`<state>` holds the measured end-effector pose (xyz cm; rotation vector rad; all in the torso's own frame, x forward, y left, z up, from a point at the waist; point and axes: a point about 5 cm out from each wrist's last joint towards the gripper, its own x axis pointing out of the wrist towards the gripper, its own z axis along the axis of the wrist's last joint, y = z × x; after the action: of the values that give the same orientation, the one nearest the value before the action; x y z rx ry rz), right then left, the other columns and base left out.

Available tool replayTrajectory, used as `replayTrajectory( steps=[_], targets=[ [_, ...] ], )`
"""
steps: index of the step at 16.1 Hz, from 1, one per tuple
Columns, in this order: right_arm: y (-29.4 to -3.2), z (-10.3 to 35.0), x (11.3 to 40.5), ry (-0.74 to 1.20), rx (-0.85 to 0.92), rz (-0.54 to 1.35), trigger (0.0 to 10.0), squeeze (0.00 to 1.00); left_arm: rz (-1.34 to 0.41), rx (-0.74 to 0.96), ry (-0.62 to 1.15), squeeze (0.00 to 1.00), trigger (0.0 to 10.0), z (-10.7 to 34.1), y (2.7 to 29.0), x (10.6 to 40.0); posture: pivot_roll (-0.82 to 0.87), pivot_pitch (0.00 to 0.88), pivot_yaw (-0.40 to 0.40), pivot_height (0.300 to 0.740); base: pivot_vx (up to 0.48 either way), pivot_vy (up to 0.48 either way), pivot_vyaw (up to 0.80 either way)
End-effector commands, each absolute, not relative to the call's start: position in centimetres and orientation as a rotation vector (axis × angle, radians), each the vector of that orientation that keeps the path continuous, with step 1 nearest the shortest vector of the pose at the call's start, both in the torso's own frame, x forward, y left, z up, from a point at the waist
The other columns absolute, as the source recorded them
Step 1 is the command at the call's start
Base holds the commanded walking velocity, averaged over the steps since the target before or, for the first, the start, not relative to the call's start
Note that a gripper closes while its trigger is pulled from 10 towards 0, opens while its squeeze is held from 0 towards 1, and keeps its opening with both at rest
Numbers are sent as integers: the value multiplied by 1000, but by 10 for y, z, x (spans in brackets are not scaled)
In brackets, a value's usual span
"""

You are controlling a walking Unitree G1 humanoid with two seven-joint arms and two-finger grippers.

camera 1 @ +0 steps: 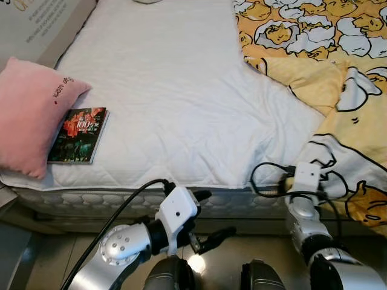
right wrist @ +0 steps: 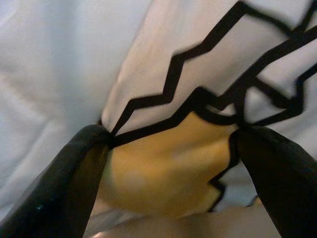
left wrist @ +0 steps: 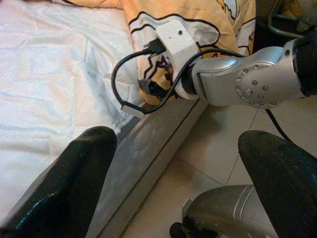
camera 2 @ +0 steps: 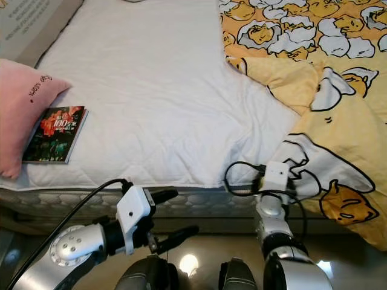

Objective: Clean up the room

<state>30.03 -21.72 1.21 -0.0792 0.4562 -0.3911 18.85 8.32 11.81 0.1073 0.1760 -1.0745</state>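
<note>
Black fingers of our right gripper (right wrist: 171, 173) stand apart on either side of a fold of the duvet (camera 1: 338, 78), with yellow cloth bunched between them and touching both (whether they press it firmly we cannot tell). In the head views that gripper (camera 1: 326, 184) sits at the duvet's lower edge, where the yellow cartoon-printed cover hangs over the right side of the bed near its front corner. A black cable (camera 1: 266, 178) loops beside the wrist.

Our left gripper (camera 1: 208, 219) hangs low in front of the mattress (camera 1: 121, 202), above the tiled floor (left wrist: 223, 158), fingers spread wide and holding nothing; its wrist camera looks across at the right arm (left wrist: 247, 82) and the bed's edge.

Most of the bed is covered by a white quilted sheet (camera 1: 181, 96), and the duvet is pushed up toward the right and far side, leaving that sheet bare. Near the left front corner lies a book (camera 1: 78, 135) with a dark red cover, flat on the sheet, its left edge touching a pink pillow (camera 1: 27, 112). A grey pillow (camera 1: 36, 24) with printed text lies on the bed at the far left.
</note>
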Motion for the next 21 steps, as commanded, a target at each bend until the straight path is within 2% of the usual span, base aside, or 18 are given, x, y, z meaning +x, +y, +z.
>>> replayTrajectory(
  steps=[1, 2, 21],
  targets=[
    [-206, 0, 294, 535, -47, -340, 9725, 0, -1068, 119, 175, 0, 10000, 121, 86, 186, 141, 165, 144, 704, 0, 0, 0],
    [-206, 0, 295, 534, -50, -329, 0, 0, -1065, 119, 177, 0, 10000, 122, 87, 185, 144, 168, 144, 704, 0, 0, 0],
    [-181, -6, 295, 571, 27, -189, 0, 0, -1055, 112, 166, 0, 10000, 123, 80, 185, 134, 189, 135, 704, 0, 0, 0]
  ],
)
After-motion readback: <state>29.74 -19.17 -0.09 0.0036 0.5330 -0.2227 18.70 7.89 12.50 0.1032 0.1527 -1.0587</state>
